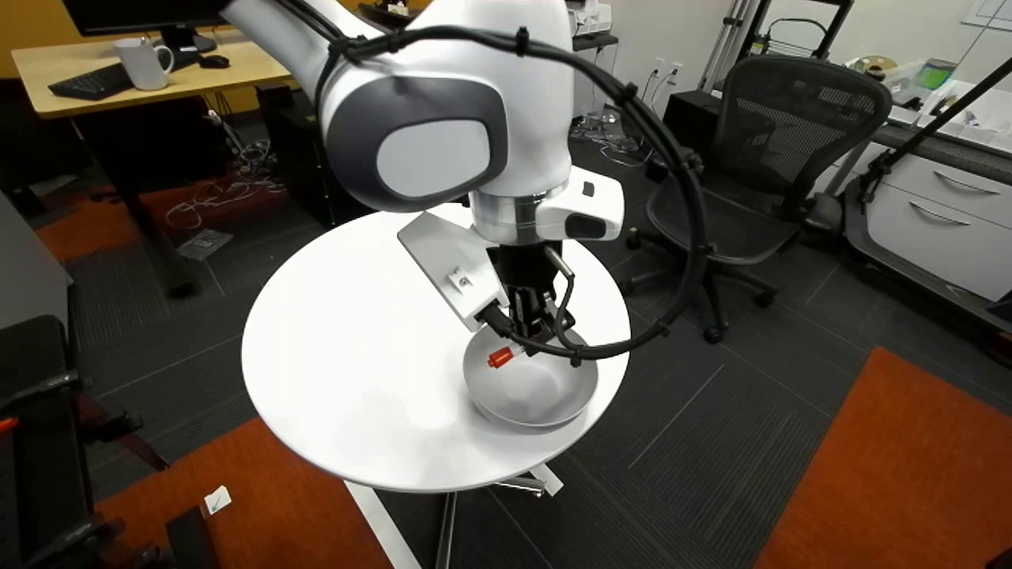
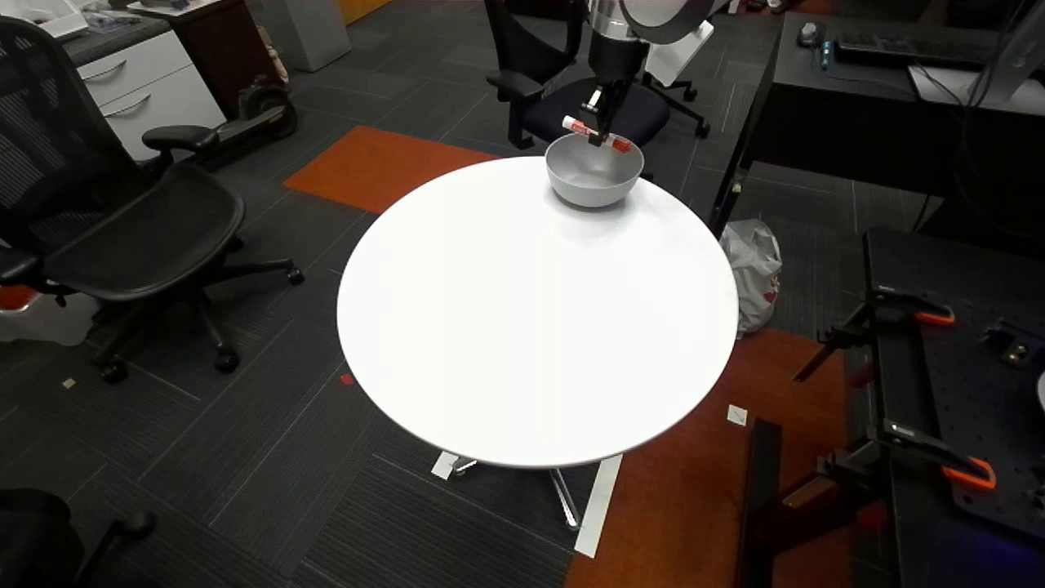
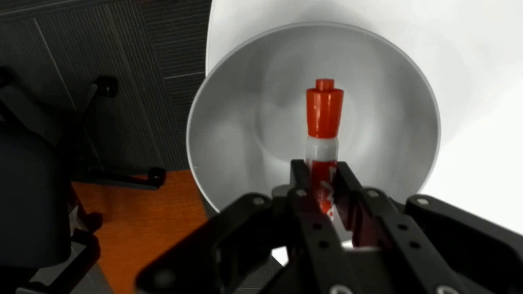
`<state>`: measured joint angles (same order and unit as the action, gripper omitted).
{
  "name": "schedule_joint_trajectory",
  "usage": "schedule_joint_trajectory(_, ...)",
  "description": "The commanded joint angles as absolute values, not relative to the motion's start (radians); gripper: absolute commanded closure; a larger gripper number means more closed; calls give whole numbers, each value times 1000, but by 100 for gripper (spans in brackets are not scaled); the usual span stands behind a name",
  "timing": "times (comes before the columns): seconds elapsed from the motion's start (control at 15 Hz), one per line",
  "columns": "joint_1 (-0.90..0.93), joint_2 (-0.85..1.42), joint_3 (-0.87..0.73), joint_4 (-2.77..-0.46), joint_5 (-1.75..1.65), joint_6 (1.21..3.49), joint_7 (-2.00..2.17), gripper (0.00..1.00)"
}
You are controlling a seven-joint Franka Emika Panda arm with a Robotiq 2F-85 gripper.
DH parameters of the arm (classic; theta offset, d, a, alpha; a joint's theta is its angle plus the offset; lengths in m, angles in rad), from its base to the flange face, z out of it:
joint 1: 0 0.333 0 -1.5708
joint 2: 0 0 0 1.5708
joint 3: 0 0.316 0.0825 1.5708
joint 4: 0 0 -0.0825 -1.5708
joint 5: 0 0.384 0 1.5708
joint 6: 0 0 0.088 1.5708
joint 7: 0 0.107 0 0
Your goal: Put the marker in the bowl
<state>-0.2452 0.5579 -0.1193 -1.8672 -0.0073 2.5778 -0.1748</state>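
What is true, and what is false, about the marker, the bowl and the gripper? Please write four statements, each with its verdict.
1. The gripper is shut on the marker. True.
2. Both ends of the marker are blue. False: one is red, the other white.
3. The bowl stands on the white table. True.
4. The marker rests on the bottom of the bowl. False: the gripper holds it off the bottom.

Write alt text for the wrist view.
Black fingers grip a red-and-white marker above a round grey bowl. The bowl sits near the edge of a white table; dark carpet and orange flooring show at left.
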Motion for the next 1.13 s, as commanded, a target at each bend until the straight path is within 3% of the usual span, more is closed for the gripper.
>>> schedule_joint_trajectory(0.0, -273, 621, -98, -1778, 20, 2515, -188, 55)
schedule_joint_trajectory(0.13, -278, 644, -95, -1756, 22, 2506, -188, 47)
schedule_joint_trajectory(0.53, -282, 674, -95, -1710, 25, 2483, -185, 2)
schedule_joint_trajectory(1.07, -268, 676, -108, -1725, 6, 2509, -174, 0)
